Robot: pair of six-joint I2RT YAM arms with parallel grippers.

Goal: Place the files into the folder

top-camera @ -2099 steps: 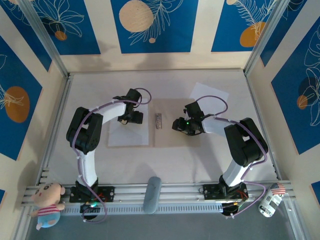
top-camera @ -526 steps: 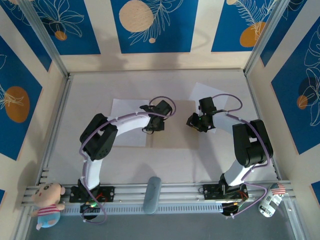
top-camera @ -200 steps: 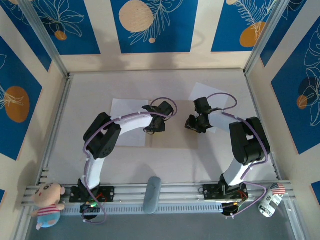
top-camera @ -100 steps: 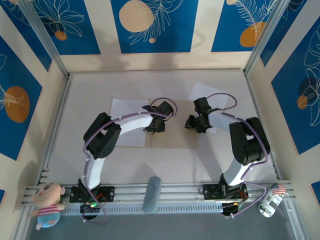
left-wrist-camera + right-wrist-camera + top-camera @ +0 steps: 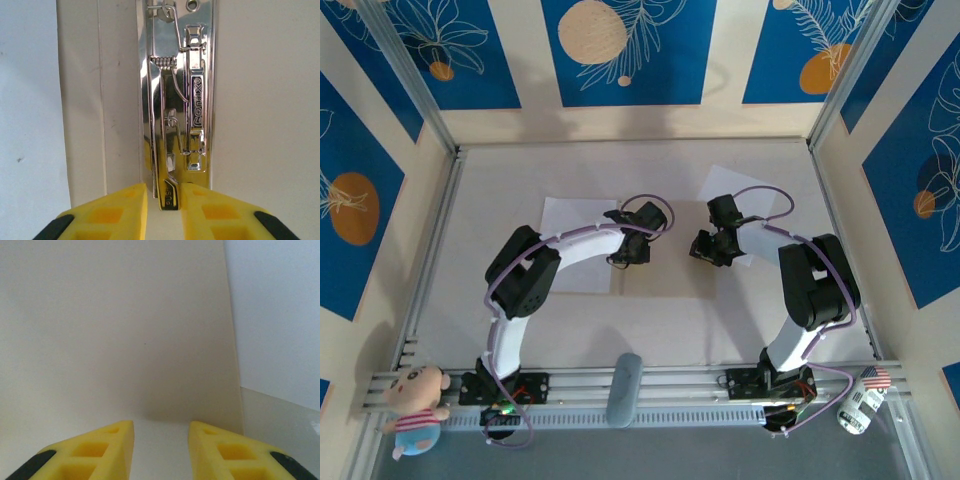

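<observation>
The tan folder (image 5: 670, 275) lies open in the middle of the table. My left gripper (image 5: 632, 250) is over its spine. There the chrome clip (image 5: 177, 100) runs up the left wrist view, and its push lever (image 5: 169, 197) stands between my left gripper's (image 5: 163, 186) narrowly parted fingers. The lever touches the right finger, with a small gap on the left. One white file (image 5: 570, 212) lies on the folder's left panel. The other file (image 5: 732, 180) lies at the back right. My right gripper (image 5: 705, 247) is open low over the folder panel (image 5: 125, 330), a white sheet edge (image 5: 160, 450) off to its right.
A plush toy (image 5: 415, 405), a grey object (image 5: 625, 385) and a striped can (image 5: 860, 400) sit along the metal rail at the near edge. Patterned walls close in the table on three sides. Bare tabletop lies in front of the folder.
Over ten seconds my left gripper moved from the left file to the folder's clip, and my right gripper shifted toward the right file. In the last second nothing visibly moved.
</observation>
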